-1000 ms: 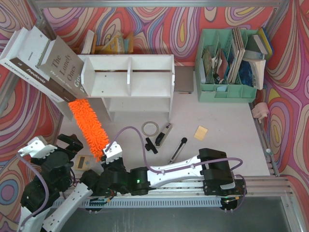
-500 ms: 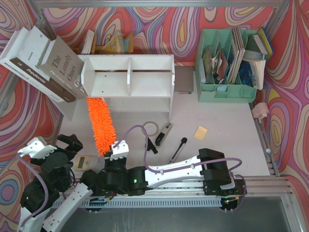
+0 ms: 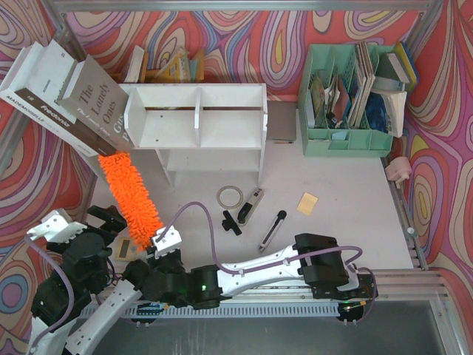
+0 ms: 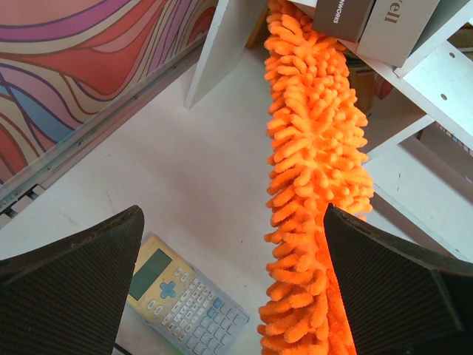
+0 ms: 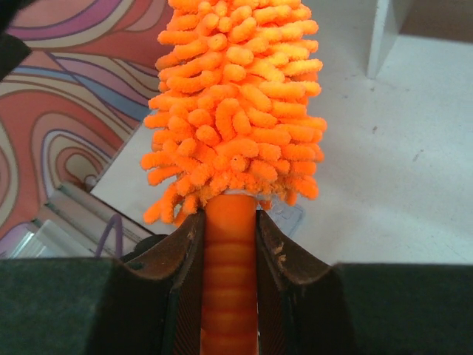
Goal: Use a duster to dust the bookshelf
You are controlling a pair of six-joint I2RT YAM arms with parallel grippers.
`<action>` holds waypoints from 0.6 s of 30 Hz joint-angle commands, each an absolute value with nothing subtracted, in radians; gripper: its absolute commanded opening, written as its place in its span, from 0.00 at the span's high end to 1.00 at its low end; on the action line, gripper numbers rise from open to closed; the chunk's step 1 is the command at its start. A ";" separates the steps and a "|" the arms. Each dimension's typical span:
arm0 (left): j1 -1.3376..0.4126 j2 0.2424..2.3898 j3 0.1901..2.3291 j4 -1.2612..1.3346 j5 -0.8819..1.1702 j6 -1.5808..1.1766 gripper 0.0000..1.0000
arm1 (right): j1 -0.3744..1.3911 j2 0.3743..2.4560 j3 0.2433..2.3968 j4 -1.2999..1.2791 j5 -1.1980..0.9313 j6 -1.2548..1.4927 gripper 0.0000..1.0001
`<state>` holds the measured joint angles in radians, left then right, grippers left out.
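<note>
The fluffy orange duster (image 3: pixel 133 198) slants from my right gripper (image 3: pixel 157 245) up toward the left side panel of the white bookshelf (image 3: pixel 198 118). Its tip reaches under the leaning books (image 3: pixel 81 100). In the right wrist view my right gripper (image 5: pixel 229 237) is shut on the ribbed orange handle, just below the duster head (image 5: pixel 236 111). My left gripper (image 3: pixel 106 220) stands open beside the duster. In the left wrist view the duster (image 4: pixel 318 170) passes partly behind the left gripper's (image 4: pixel 233 285) right finger, and white bookshelf panels (image 4: pixel 222 44) show behind.
A calculator (image 4: pixel 185 296) lies on the table between my left fingers. A tape ring (image 3: pixel 230 196), black tools (image 3: pixel 272 229) and a yellow note (image 3: pixel 307 203) lie in front of the shelf. A mint-green file organizer (image 3: pixel 347 137) stands at the back right.
The duster head swung right toward the shelf's lower opening, then back left under the books. My right gripper shifted left and nearer. The left gripper stayed put.
</note>
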<state>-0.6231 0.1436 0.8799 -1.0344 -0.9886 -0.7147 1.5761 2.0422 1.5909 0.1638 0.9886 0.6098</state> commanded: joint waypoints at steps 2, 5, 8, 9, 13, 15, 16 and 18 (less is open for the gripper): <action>-0.627 0.133 0.874 -1.041 -1.000 -0.713 0.02 | 1.574 1.965 1.549 0.154 1.177 0.704 1.00; -0.628 0.133 0.873 -1.042 -1.000 -0.713 0.02 | 1.571 1.950 1.566 -0.041 1.241 0.866 1.00; -0.627 0.135 0.874 -1.041 -0.998 -0.713 0.02 | 1.568 1.960 1.603 -0.181 1.264 0.991 1.00; -0.627 0.135 0.874 -1.041 -0.999 -0.713 0.02 | 1.568 1.965 1.614 -0.210 1.268 1.010 1.00; -0.627 0.136 0.874 -1.042 -1.000 -0.714 0.02 | 1.569 1.974 1.623 -0.162 1.233 0.951 1.00; -0.627 0.137 0.874 -1.041 -1.000 -0.714 0.02 | 1.569 1.970 1.591 0.017 1.183 0.796 1.00; -0.628 0.138 0.874 -1.042 -1.000 -0.714 0.02 | 1.569 1.964 1.561 0.122 1.143 0.712 1.00; -0.627 0.139 0.874 -1.043 -1.001 -0.712 0.02 | 1.570 1.953 1.503 0.297 1.056 0.575 1.00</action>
<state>-0.6231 0.1436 0.8799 -1.0344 -0.9886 -0.7147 1.5715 2.0129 1.5658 -0.0196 1.1191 0.8146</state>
